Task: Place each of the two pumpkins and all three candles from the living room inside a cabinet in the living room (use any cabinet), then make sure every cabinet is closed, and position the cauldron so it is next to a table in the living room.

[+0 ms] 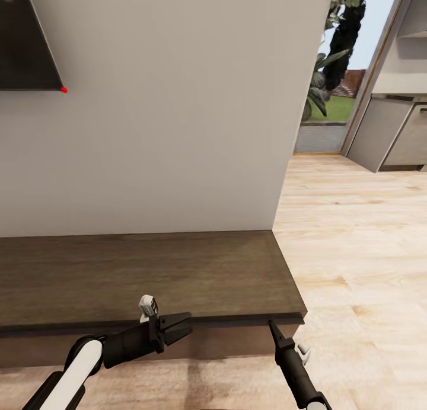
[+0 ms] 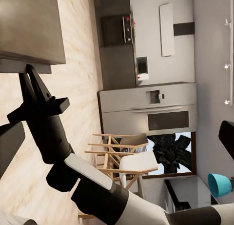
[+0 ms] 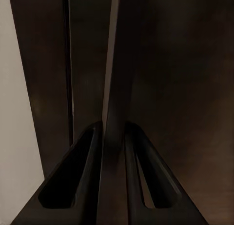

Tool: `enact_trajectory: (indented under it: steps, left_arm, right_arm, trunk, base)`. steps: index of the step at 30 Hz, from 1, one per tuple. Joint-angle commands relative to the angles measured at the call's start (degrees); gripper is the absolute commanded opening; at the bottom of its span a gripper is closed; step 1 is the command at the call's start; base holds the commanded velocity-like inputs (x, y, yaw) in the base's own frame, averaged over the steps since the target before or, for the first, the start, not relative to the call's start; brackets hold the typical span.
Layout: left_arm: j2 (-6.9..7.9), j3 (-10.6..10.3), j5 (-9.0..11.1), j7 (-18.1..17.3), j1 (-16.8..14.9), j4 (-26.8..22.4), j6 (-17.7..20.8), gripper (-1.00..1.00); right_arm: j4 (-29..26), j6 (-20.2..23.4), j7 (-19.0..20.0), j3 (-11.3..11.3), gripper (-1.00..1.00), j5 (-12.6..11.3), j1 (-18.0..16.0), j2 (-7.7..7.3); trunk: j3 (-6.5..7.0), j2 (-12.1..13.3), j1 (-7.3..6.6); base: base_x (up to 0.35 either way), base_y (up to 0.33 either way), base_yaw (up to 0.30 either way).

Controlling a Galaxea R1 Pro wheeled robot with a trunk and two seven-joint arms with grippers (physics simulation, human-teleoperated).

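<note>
While our right gripper [image 1: 272, 324] pinches the top edge of the cabinet's drawer front between nearly closed jaws, we should pull straight outward; our left gripper [image 1: 181, 327] idles beside, jaws together.

You have the cabinet [image 1: 178, 274] right in front of you: a long, low dark-brown wooden unit set against the pale wall, its flat top bare, its right end stopping where the wall ends. Its front face sits in shadow under the overhanging top edge. In your right wrist view the cabinet [image 3: 161, 64] shows as dark wood panels with a thin edge running between them; whether a drawer stands ajar can't be told
</note>
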Motion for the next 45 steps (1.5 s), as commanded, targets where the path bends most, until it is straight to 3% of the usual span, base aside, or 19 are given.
enact_trajectory:
  steps: [1, 45]
  left_arm:
    - [0.04, -0.1, 0.0, -0.2, 0.0, 0.0, 0.2, 1.0]
    - [0.06, -0.1, 0.0, -0.2, 0.0, 0.0, 0.2, 1.0]
  right_arm:
    - [-0.1, 0.9, 0.5, -0.1, -1.0, -0.9, -0.1, 0.06]
    - [-0.1, 0.9, 0.5, -0.1, -1.0, -1.0, -0.1, 0.06]
  trunk:
    - [-0.04, 0.0, -0.02]
    - [-0.04, 0.0, -0.02]
  base:
    - [0.0, 0.0, 0.0]
    - [-0.095, 0.0, 0.0]
